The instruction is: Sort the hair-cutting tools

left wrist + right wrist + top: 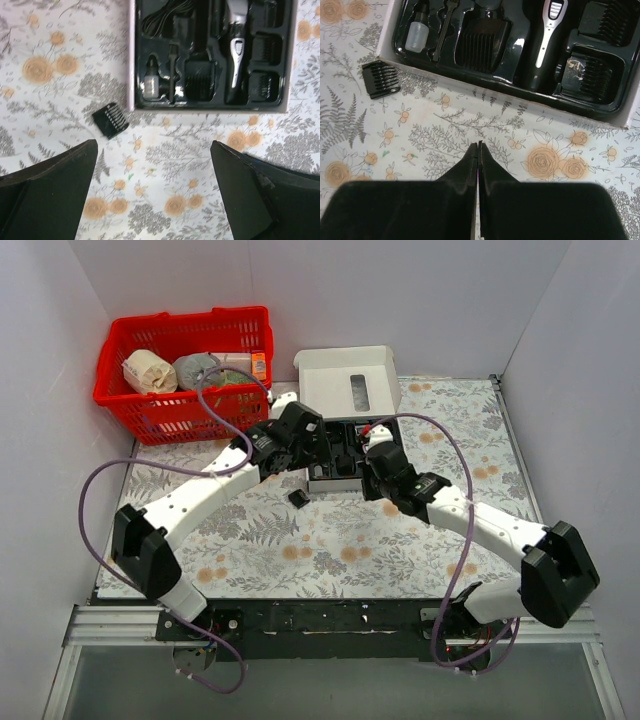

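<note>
The black hair clipper [236, 50] with its silvery head lies in the black tray [210, 102] of the kit box; it also shows in the right wrist view [547, 37]. Comb attachments [482, 44] fill several tray slots, and the black cord [162, 20] is coiled at the tray's top left. One loose comb attachment [111, 119] lies on the floral cloth by the tray's near left corner, also in the right wrist view [380, 79] and the top view [297, 498]. My left gripper [152, 190] is open and empty above the cloth. My right gripper [478, 150] is shut and empty, just short of the tray.
A red basket [185, 365] with rolls and packets stands at the back left. The kit box's grey-white lid [348, 380] is open behind the tray. White walls close in the left, right and back sides. A small bottle [416, 36] and brush [445, 25] sit in the tray.
</note>
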Controlling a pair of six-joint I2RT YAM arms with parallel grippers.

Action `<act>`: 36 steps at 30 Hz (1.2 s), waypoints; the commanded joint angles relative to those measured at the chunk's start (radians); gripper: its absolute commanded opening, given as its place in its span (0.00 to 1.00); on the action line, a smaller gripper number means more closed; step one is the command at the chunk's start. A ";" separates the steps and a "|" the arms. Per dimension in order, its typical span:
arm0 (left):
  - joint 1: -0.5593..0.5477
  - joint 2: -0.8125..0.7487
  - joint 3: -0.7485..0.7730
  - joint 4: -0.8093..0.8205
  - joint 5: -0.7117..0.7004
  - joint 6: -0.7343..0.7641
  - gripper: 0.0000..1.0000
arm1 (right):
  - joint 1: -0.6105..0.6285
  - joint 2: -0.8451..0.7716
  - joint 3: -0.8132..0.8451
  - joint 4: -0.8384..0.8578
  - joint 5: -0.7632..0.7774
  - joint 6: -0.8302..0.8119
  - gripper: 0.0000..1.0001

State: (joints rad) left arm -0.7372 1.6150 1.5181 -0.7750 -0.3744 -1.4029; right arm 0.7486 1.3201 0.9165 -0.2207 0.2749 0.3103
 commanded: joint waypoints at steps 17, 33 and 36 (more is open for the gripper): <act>-0.004 -0.360 -0.358 0.097 0.028 -0.061 0.98 | -0.086 0.360 0.283 0.155 0.035 -0.086 0.01; -0.004 -0.340 -0.377 0.123 0.031 -0.056 0.98 | -0.124 0.467 0.335 0.162 -0.016 -0.096 0.01; -0.004 -0.337 -0.374 0.121 0.028 -0.051 0.98 | -0.130 0.481 0.337 0.168 -0.028 -0.096 0.01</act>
State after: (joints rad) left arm -0.7372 1.2865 1.1378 -0.6613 -0.3370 -1.4624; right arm 0.6338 1.7844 1.2083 -0.0994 0.2649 0.2283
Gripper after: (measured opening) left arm 0.982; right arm 0.022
